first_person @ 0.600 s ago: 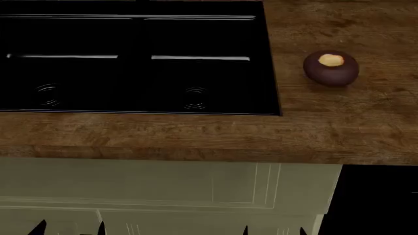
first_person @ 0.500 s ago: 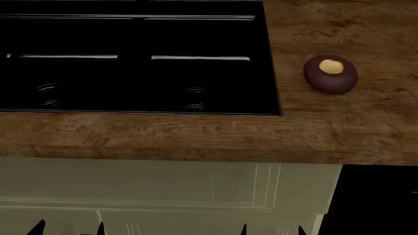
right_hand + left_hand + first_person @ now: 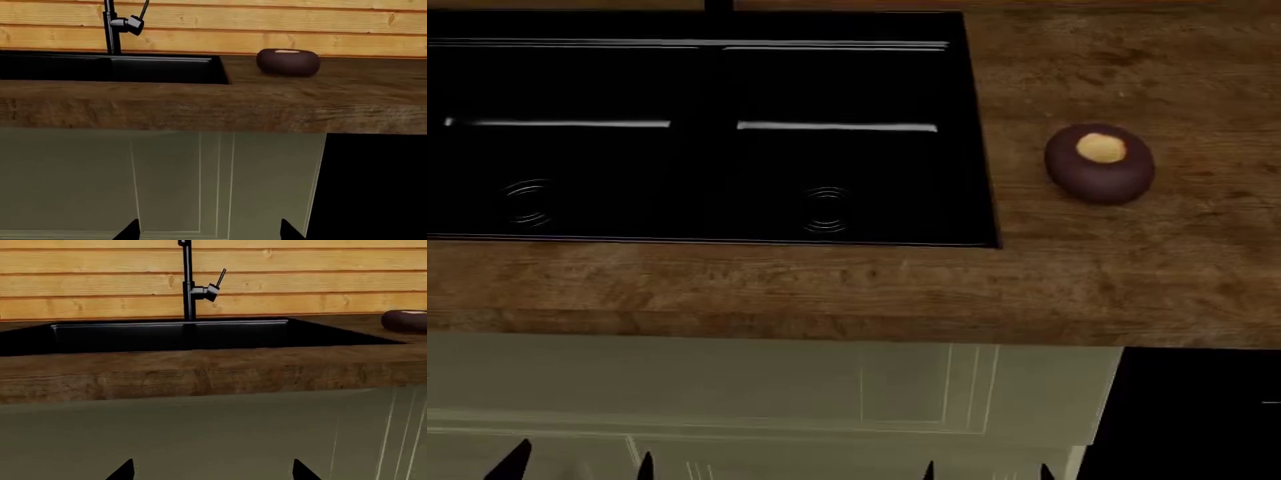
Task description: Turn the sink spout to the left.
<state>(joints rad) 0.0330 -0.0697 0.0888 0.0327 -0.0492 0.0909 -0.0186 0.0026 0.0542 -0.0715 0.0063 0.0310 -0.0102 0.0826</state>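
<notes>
Approach step only: both grippers low before the cabinet, jaws spread apart and holding nothing, well short of the sink spout (image 3: 187, 282) behind the sink (image 3: 694, 140), nozzle seemingly out of view; next, raising an arm to it.

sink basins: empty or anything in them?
Empty as far as visible: in the head view both basins of the sink show only bare black floors and drains; the left edge is cropped.

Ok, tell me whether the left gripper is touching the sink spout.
Apart. The left wrist view shows the left gripper low in front of the cabinet, while the sink spout stands at the wall behind the sink.
</notes>
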